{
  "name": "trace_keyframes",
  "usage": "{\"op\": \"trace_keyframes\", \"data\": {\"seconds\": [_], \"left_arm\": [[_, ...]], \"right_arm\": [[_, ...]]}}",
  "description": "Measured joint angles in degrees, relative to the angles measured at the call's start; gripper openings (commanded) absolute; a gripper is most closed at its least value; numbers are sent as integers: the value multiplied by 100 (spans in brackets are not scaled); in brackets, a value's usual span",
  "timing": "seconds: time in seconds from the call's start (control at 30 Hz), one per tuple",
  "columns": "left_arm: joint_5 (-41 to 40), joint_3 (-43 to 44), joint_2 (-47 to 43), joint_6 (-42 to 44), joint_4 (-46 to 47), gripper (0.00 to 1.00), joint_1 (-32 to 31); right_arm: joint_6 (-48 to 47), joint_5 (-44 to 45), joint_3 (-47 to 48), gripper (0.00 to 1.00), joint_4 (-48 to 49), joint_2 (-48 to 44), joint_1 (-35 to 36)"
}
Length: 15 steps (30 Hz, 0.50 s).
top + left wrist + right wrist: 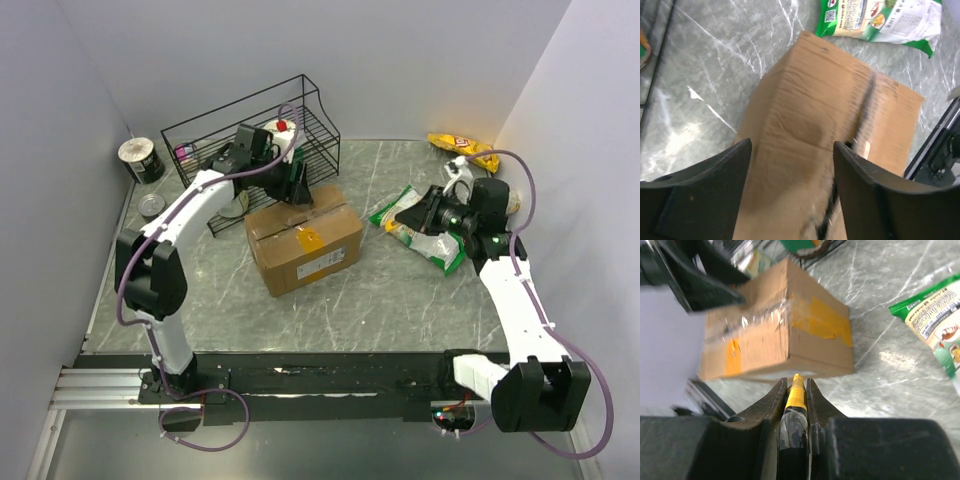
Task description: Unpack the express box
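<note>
The express box (305, 245), a brown carton with taped seams and a yellow-orange sticker, stands closed in the middle of the table. My left gripper (297, 190) is open just above the box's far edge; in the left wrist view its fingers (715, 185) spread over the box top (830, 115). My right gripper (415, 213) is to the right of the box, clear of it. In the right wrist view the right gripper (796, 382) is shut on a yellow-tipped cutter tool (797, 396) that points at the box (775, 335).
A black wire rack (250, 140) stands behind the box. A green snack bag lies under the right arm, and it shows in the wrist views (880, 20) (935, 325). A yellow bag (465, 150) lies at the back right. Two cans (140, 160) are at the far left.
</note>
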Motion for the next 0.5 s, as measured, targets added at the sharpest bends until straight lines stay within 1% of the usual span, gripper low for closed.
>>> {"op": "trace_keyframes", "data": {"seconds": [0.07, 0.17, 0.2, 0.27, 0.3, 0.33, 0.4, 0.47, 0.5], "left_arm": [[-52, 22, -190, 116, -144, 71, 31], [-212, -85, -682, 365, -282, 63, 264], [-269, -188, -909, 466, -291, 54, 437], [-393, -415, -1329, 678, -361, 46, 817], [-463, -544, -1558, 890, -435, 37, 1073], [-546, -629, -1685, 1023, -490, 32, 1217], [-699, -861, -1897, 1303, -623, 24, 1375], [-793, -1139, -1954, 1556, -719, 20, 1325], [-857, -1268, -1937, 1681, -793, 20, 1287]], "right_arm": [[-358, 11, -2, 0, -118, -48, 188], [-852, 149, -7, 0, -343, -44, 518], [-997, 199, -15, 0, -417, -35, 638], [-1215, 306, -22, 0, -551, 7, 885], [-1305, 354, -22, 0, -584, 39, 992], [-1351, 389, -22, 0, -603, 70, 1078], [-1460, 496, -33, 0, -612, 151, 1290], [-1539, 566, -31, 0, -610, 256, 1443], [-1567, 584, -31, 0, -610, 319, 1482]]}}
